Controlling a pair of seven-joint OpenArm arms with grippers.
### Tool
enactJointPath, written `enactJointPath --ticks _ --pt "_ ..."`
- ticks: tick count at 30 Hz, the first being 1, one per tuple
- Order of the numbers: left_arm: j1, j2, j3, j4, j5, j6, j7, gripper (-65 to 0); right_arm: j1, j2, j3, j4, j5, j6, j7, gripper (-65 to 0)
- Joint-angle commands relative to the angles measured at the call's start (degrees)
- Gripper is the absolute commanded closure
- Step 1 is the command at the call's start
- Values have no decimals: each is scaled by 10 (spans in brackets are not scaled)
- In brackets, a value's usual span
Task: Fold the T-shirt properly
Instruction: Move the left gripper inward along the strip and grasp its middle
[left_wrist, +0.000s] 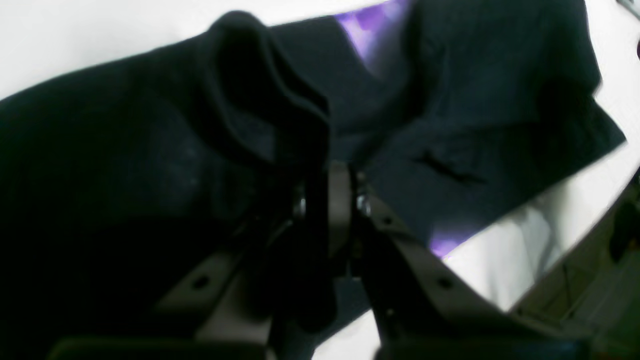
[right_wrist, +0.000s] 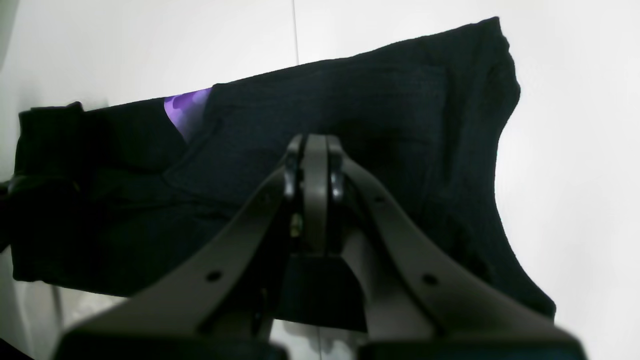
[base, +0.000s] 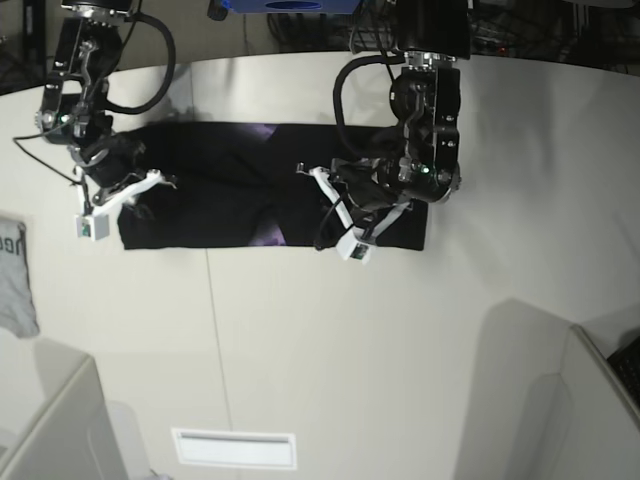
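The black T-shirt (base: 230, 190) lies on the white table as a long folded band, with slivers of purple print (right_wrist: 186, 107) showing at its edges. My left gripper (left_wrist: 327, 200) is shut on a raised fold of the black T-shirt (left_wrist: 260, 100), which bunches up above the fingertips. In the base view this left gripper (base: 312, 178) sits over the band's right half. My right gripper (right_wrist: 315, 147) is shut, fingertips pressed together with no cloth visible between them, hovering over the T-shirt (right_wrist: 375, 115). In the base view the right gripper (base: 155, 182) is at the band's left end.
A small grey cloth (base: 15, 275) with dark lettering lies at the table's left edge. A white slot plate (base: 235, 448) sits near the front edge. Grey panels (base: 545, 400) rise at the front corners. A seam (base: 215, 340) runs across the tabletop.
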Motion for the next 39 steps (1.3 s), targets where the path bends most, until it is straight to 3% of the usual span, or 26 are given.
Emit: enactJointPath --ticks 1,28,29,34,36,39 --pt "-7 5 3 11 -14 -1 -7 0 6 6 4 12 6 4 11 0" --pt "-12 4 8 4 -13 -1 -7 0 4 6 3 12 6 4 11 0" --pt "-12 4 8 4 -13 -1 -7 -20 3 6 3 12 6 4 11 0" --pt "-12 4 10 4 -13 -2 -8 -257 3 6 3 12 6 4 11 0" --pt "-12 4 33 4 -13 -2 -8 -316 3 5 3 12 6 4 11 0" --pt "-12 4 73 4 -13 -2 -9 -346 3 5 3 12 6 4 11 0"
